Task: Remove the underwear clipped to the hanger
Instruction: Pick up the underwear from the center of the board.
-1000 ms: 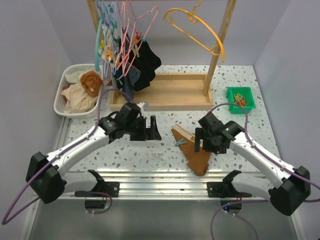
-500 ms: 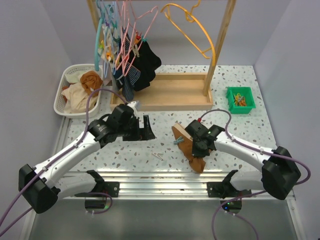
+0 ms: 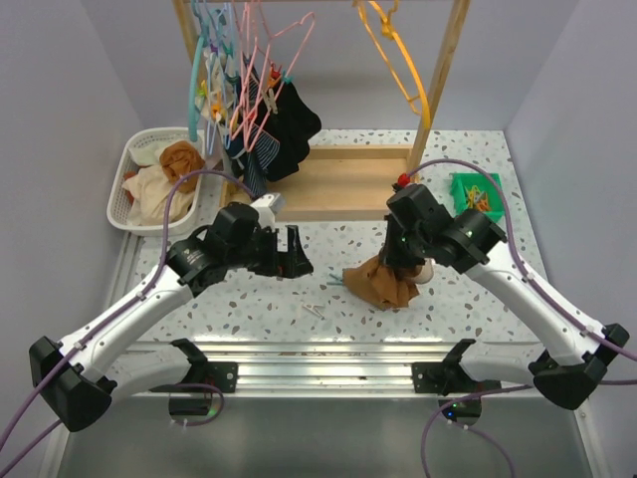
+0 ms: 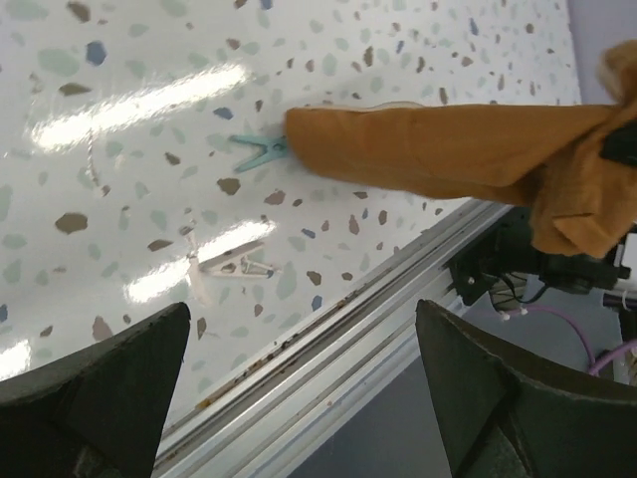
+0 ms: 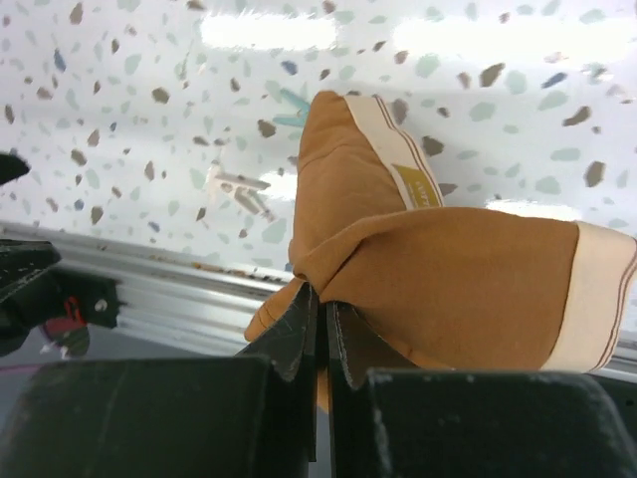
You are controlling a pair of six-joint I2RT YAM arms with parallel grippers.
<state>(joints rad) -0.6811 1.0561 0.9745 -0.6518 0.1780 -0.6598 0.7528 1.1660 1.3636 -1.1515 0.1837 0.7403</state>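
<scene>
Top cam looked down from high behind; both wrist cams sat close over table [image 4: 119,60], sharing orange-brown cloth [image 5: 448,279].

Bright, even light from above leaves white glare streaks on the glossy tabletop [image 4: 139,100]; shadows stay soft.

I worked in a robotics lab cell staged as a laundry corner. Plain grey partition walls [image 3: 60,149] boxed in my speckled counter [image 3: 249,309]. An aluminium rail [image 3: 318,357] ran along its near edge. A wooden rack [image 3: 338,184] of hangers [image 3: 274,60], a white basket [image 3: 117,199] and a green clip bin [image 3: 456,199] stood toward the far edge.
</scene>
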